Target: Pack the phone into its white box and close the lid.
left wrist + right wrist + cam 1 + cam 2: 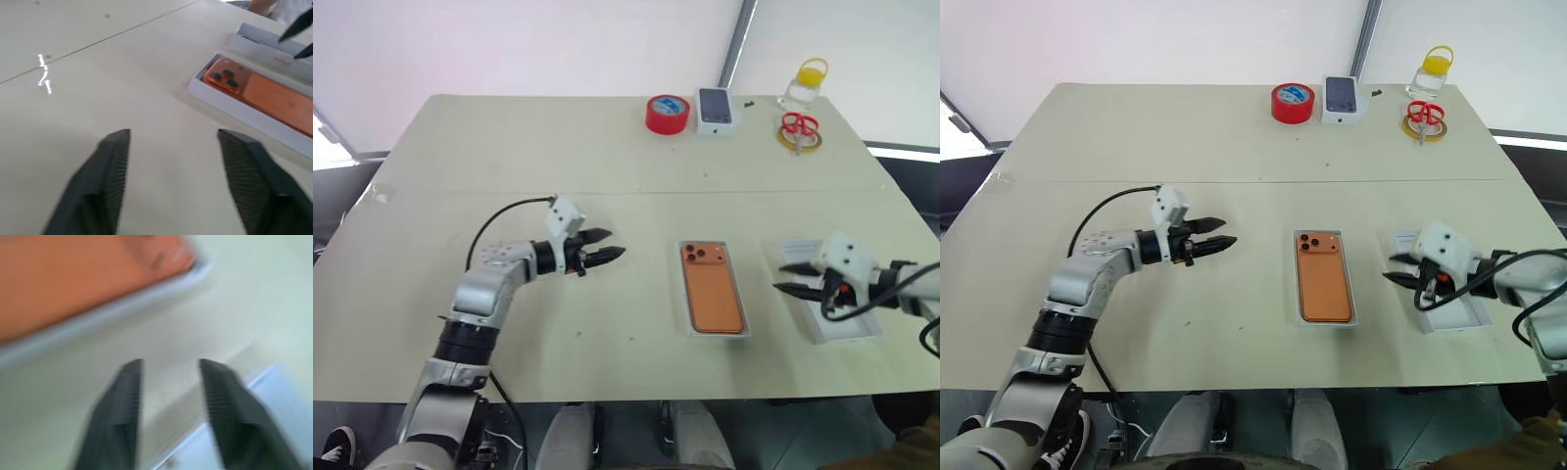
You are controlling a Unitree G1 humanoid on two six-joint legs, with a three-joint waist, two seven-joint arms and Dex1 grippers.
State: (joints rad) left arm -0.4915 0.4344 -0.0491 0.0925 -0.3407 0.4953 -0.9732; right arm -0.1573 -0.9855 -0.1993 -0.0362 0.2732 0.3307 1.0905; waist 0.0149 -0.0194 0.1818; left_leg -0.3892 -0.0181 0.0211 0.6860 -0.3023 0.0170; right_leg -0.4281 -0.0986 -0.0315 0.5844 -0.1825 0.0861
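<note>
I'm working in what looks like a test lab. My beige table [509,147] sits against plain white walls [509,39], with red tape [667,114] and scissors [799,125] on it.

1. Bright, even daylight falls on the table [607,157], and the pale backdrop behind it is nearly washed out.
2. Shadows are soft and faint; under my left gripper [603,249] there is hardly any.
3. A small white streak of glare sits on the tabletop in my left wrist view.
4. In my left wrist view the phone [264,93] is fairly sharp, while my own fingers [100,181] are soft.
5. My right wrist view is heavily blurred: the phone is an orange smear, my fingers [122,406] are fuzzy-edged.
6. In the head views the table's edges splay out towards the picture's sides.
</note>
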